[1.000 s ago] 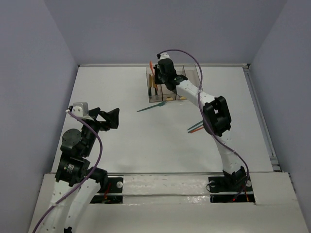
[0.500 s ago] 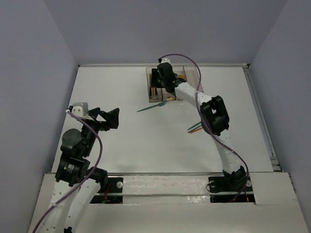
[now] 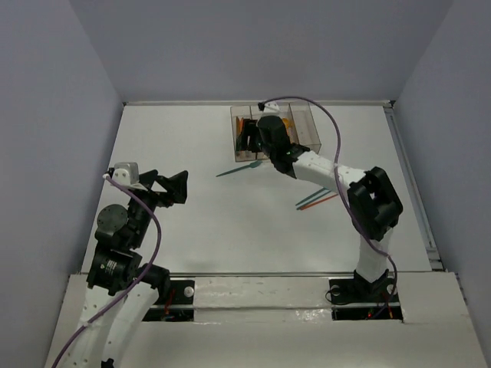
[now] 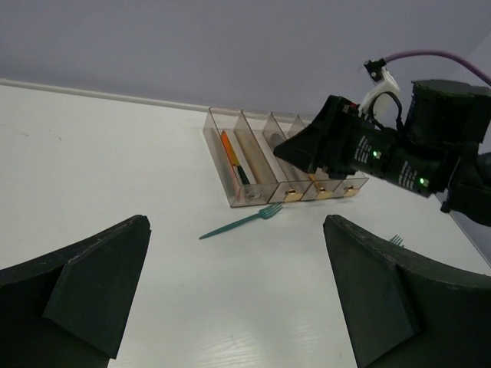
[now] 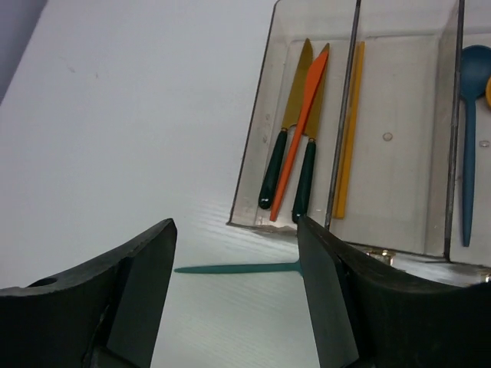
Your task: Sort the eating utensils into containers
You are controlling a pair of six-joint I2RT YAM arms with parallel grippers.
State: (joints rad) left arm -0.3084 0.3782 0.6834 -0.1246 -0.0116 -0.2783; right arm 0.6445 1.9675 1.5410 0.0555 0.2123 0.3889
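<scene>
Right wrist view: the teal fork [image 5: 238, 268] is seen on the surface [image 5: 115, 115] just short of the containers [image 5: 250, 130], its long axis laid from jaw to jaw under the right gripper's [image 5: 234, 230] spread, empty jaws.

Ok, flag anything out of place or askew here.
A teal fork lies on the table just outside the bins. Two more utensils, teal and orange, lie loose further right. In the leftmost bin, the orange knife sits slanted across two green-handled knives.
</scene>
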